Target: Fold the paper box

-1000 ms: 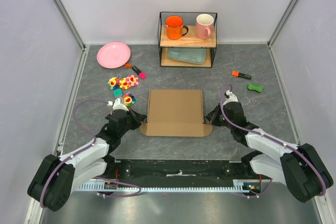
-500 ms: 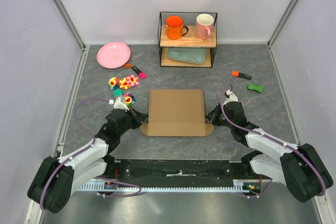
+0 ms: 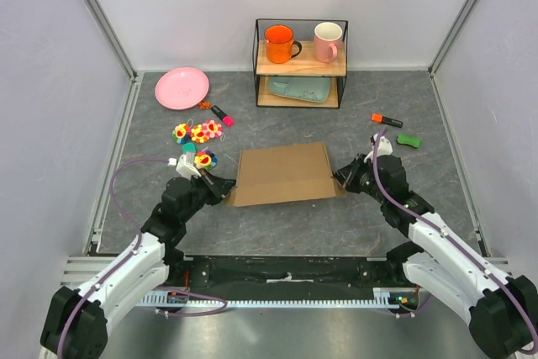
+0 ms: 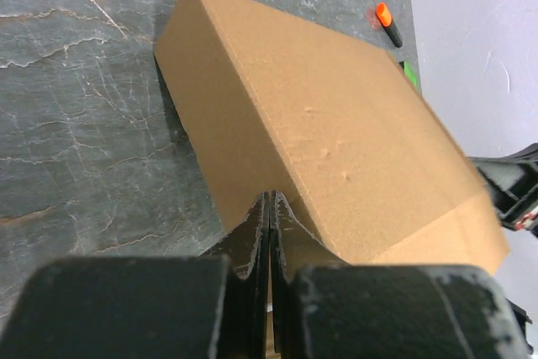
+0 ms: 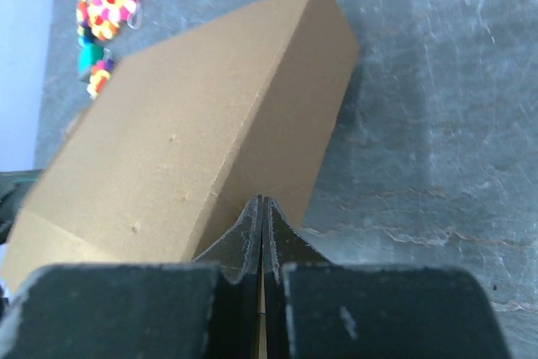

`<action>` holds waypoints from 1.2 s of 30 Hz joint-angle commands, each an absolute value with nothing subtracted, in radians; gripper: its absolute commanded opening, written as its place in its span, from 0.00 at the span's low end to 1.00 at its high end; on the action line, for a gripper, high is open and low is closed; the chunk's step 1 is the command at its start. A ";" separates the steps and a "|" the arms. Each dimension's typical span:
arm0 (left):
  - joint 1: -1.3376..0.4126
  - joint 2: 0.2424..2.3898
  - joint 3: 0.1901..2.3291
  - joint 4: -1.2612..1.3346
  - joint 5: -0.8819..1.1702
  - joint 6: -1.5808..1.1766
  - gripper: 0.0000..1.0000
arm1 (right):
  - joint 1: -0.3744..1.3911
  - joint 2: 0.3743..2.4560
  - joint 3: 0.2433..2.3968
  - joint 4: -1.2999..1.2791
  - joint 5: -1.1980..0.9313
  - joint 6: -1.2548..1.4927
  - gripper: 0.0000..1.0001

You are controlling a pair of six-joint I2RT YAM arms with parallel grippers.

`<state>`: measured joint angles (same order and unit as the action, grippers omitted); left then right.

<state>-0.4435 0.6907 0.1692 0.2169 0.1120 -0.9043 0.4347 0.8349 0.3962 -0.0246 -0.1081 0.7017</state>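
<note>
Brown box (image 3: 282, 174) is tipped up, its side away from shelf lifted off table (image 3: 286, 233) by both grippers; it is straight in front of shelf (image 3: 307, 62), well apart from it, and turned a bit askew to it. Plain top face is up; left wrist view shows a side wall too (image 4: 336, 140).

Left gripper (image 3: 220, 192) is at the box's left corner on the side away from shelf. Its jaws are pinched narrow, with a thin sliver of cardboard between the fingers (image 4: 252, 233).

Right gripper (image 3: 340, 176) is at the right corner on the same side. Its fingers (image 5: 244, 237) are also squeezed onto the cardboard edge.

Orange mug (image 3: 279, 43) and pink mug (image 3: 327, 41) stand on shelf's top board. Plate (image 3: 181, 87) is left of shelf. Toys (image 3: 198, 133) are front-left of shelf. Marker (image 3: 387, 120) is front-right of shelf.
</note>
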 commanded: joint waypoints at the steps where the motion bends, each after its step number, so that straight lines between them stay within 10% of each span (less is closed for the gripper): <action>1: -0.454 0.657 0.230 0.227 0.232 -0.946 0.02 | 0.454 0.807 0.532 -0.054 -0.196 0.719 0.00; 36: -0.454 0.865 0.399 0.144 0.072 -0.885 0.02 | 0.453 0.963 0.571 -0.067 -0.095 0.723 0.00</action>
